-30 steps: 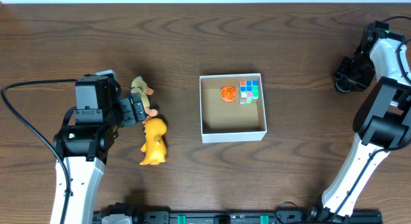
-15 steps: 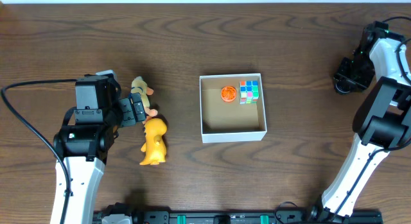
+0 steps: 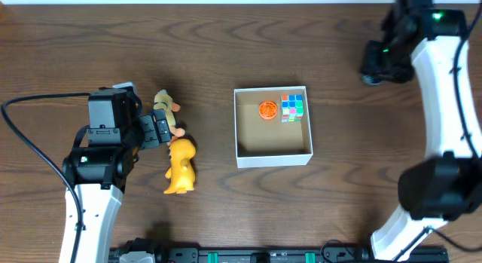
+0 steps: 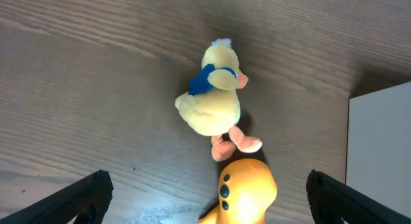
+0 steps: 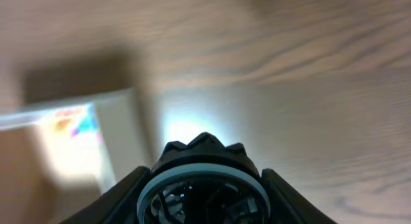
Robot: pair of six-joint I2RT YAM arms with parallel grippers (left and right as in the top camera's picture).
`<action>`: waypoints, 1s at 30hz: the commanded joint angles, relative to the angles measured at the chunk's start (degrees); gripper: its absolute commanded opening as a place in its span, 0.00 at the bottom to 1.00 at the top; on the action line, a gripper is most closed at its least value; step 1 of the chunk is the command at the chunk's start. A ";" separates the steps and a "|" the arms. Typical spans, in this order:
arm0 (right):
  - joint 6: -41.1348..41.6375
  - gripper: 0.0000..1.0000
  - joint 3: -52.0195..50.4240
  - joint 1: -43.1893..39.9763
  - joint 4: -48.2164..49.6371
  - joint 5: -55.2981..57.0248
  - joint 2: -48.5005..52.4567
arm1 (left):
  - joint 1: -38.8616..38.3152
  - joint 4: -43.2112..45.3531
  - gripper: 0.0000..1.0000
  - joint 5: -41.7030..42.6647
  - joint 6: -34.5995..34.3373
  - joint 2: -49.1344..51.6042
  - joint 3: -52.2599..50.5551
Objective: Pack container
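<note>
The container, a white-walled square box with a brown floor, sits mid-table and holds an orange disc and a colour cube. It shows blurred at the left of the right wrist view. My right gripper is up right of the container, shut on a black round wheel-like toy. My left gripper is open, left of a yellow duck plush and an orange toy animal, which lie on the table touching each other.
The left arm's black cable loops over the table's left side. The container's near wall shows at the right edge of the left wrist view. Bare wood lies around the container.
My right arm has swung left from the far right edge toward the container's upper right, carrying the black toy. The left arm and the toys have not moved.
</note>
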 commanded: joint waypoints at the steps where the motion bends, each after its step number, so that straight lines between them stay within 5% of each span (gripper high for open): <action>1: -1.53 0.49 0.04 7.32 -2.32 -1.79 -1.01 | 0.20 -0.17 0.98 -0.04 -0.11 -0.20 1.05; 12: -3.37 0.53 -8.57 25.57 3.21 -1.57 -1.05 | 0.20 -0.24 0.98 -0.04 -0.11 -0.20 1.03; 30: -3.67 0.61 -32.57 26.14 25.86 -1.05 -0.81 | 0.20 -1.07 0.98 -0.04 -0.11 -0.20 1.03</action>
